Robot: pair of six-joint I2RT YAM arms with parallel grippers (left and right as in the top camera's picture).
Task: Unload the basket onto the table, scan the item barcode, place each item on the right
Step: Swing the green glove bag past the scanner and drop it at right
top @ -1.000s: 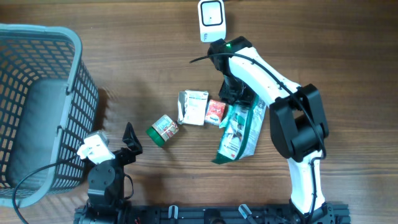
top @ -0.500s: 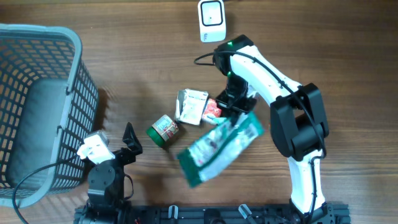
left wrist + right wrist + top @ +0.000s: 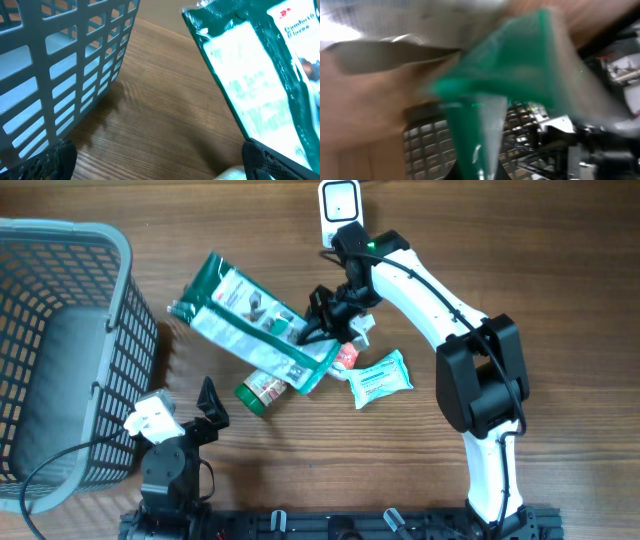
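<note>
Since the earlier frame, the green pouch (image 3: 250, 320) has swung from the right of the item cluster to the left. It now hangs tilted above the table, between the basket (image 3: 120, 240) and the right gripper (image 3: 315, 328). The right gripper is clamped on the pouch's right end, below the scanner (image 3: 340, 208). The left gripper (image 3: 212, 408) stands wide apart, near the basket, holding nothing.

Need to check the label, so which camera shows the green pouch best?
Overhead: the whole green pouch shows, printed side up, pinched by the right gripper. Left wrist catches only one blurred part; right wrist only a smeared green edge.
</note>
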